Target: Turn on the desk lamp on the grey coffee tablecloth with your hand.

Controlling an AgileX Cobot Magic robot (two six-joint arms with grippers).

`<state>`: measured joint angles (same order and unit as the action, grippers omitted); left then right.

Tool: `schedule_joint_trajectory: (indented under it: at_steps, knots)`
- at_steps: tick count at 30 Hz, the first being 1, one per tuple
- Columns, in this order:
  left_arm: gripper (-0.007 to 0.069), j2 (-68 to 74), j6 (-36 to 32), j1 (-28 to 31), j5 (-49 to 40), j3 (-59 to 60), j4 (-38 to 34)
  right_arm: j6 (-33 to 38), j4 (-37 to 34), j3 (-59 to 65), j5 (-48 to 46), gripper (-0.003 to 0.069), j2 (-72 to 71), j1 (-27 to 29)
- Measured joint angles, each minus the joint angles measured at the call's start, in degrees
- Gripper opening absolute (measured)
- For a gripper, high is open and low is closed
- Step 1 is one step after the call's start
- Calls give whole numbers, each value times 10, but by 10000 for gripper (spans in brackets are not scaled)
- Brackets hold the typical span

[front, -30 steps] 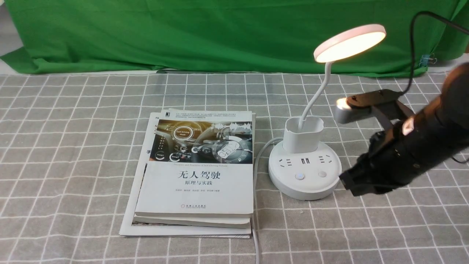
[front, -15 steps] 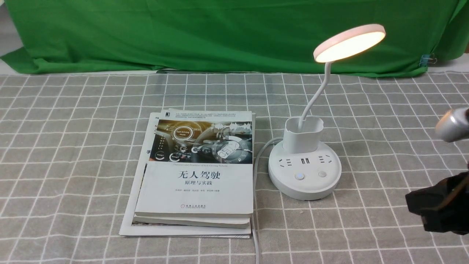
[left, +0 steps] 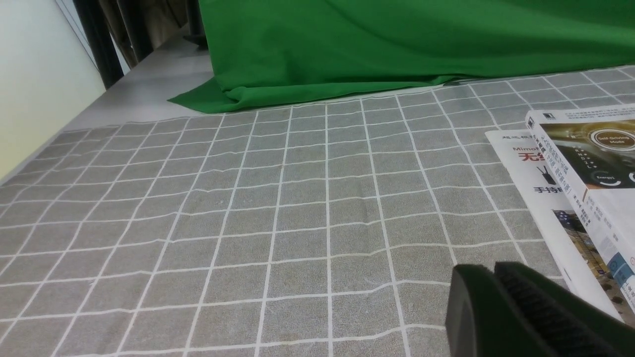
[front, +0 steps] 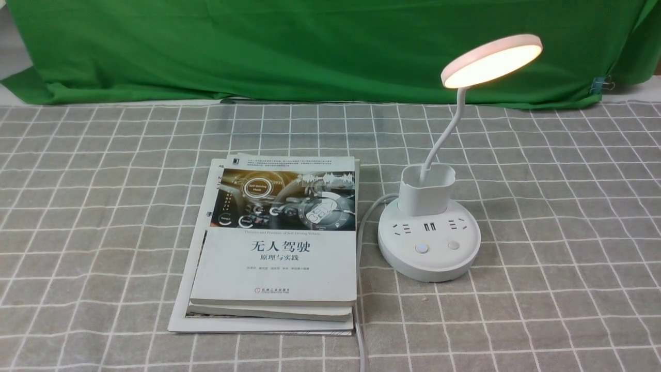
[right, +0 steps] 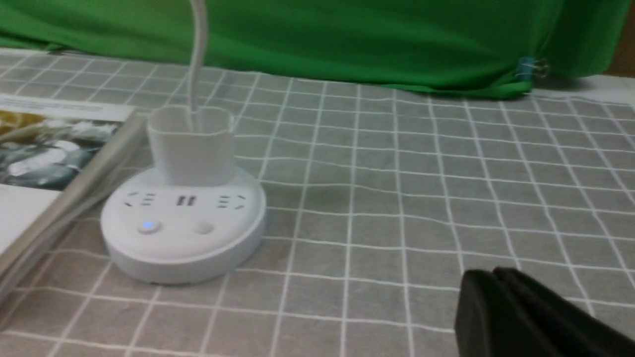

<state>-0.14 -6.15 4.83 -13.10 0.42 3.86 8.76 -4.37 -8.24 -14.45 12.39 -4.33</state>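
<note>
Top book [front: 279,232] reads 无人驾驶 / 原理与实践, w/ "Self-Driving Mode". Desk lamp [front: 428,248]: white, disc head lit, blue btn glowing, on grey tablecloth [front: 103,181] just beside the book. Left gripper [left: 493,271] & right gripper [right: 491,276]: jaws pressed together.

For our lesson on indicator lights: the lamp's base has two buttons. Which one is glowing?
The button nearer the books glows blue at its centre; the other button, on the side away from them, is plain white and unlit.
</note>
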Motion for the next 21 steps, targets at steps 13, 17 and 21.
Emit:
schedule_joint_trajectory:
  at_steps: [13, 17, 21]
  knots:
    - [19, 0, 0, 0, 0, 0, 0, 12, 0, 86, 4, 26, -123, 24]
    - [19, 0, 0, 0, 0, 0, 0, 12, 0, 86, 4, 27, -123, 24]
    - [19, 0, 0, 0, 0, 0, 0, 12, 0, 86, 4, 29, -123, 24]
